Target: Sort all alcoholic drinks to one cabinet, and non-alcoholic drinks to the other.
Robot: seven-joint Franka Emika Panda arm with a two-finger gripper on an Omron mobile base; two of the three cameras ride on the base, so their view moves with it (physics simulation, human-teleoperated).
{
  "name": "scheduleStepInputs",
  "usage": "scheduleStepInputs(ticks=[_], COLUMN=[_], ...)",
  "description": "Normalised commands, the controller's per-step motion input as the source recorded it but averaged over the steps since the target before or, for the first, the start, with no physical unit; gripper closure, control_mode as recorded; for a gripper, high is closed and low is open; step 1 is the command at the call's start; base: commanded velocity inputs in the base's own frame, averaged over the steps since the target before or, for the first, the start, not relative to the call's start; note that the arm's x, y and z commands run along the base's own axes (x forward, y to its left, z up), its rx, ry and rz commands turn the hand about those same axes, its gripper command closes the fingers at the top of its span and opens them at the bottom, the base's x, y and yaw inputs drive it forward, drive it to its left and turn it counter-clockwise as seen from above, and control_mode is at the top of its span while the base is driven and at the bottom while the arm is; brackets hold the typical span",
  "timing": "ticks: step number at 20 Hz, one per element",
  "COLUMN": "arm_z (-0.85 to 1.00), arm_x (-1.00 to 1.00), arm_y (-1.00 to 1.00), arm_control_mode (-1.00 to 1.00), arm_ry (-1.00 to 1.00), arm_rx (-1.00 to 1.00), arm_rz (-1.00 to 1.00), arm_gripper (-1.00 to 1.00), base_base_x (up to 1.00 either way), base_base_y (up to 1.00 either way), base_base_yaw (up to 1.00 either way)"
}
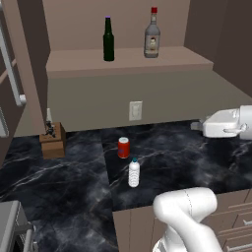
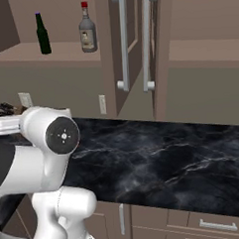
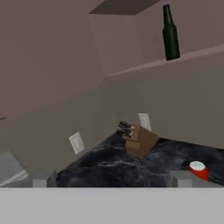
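Right now I see the slim dark green glass bottle with a purple cap (image 1: pixel 108 42) standing upright on the open cabinet shelf (image 1: pixel 128 61) at the top centre of the left base view, with the clear greyish glass bottle with a red cap and pale label (image 1: pixel 152 35) upright just to its right, apart from it. Lower down, at the middle of that frame, the short red can with a silver top (image 1: pixel 123 147) stands on the black marble table (image 1: pixel 187 157), and the small ribbed clear-white plastic bottle with a blue cap (image 1: pixel 134 173) stands near it, below and slightly right, not touching. A wooden knife block (image 1: pixel 52 139) sits at the left, by the wall. My gripper (image 3: pixel 111 178) has its jaws spread fully wide and holds nothing; in the hand view its tips rise at the bottom edge, the can beside the right one.
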Motion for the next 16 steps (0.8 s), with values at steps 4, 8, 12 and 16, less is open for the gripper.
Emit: scheduleStepInputs(ticks=[4,8,12,16], arm_z=[-0.47,-0.50,-0.46,-0.48], arm_x=[0.00,0.00,0.00,0.00], arm_y=[0.00,0.00,0.00,0.00], arm_control_mode=[-1.00,-1.00,-1.00,-1.00], arm_ry=[-0.07,-0.08,-0.11,-0.13], arm_rx=[0.00,0.00,0.00,0.00], arm_rz=[0.12,0.11,0.11,0.10], arm_gripper=[-1.00,-1.00,-1.00,-1.00], base_base_x=[0.00,0.00,0.00,0.00], base_base_y=[0.00,0.00,0.00,0.00], base_base_yaw=[0.00,0.00,0.00,0.00])
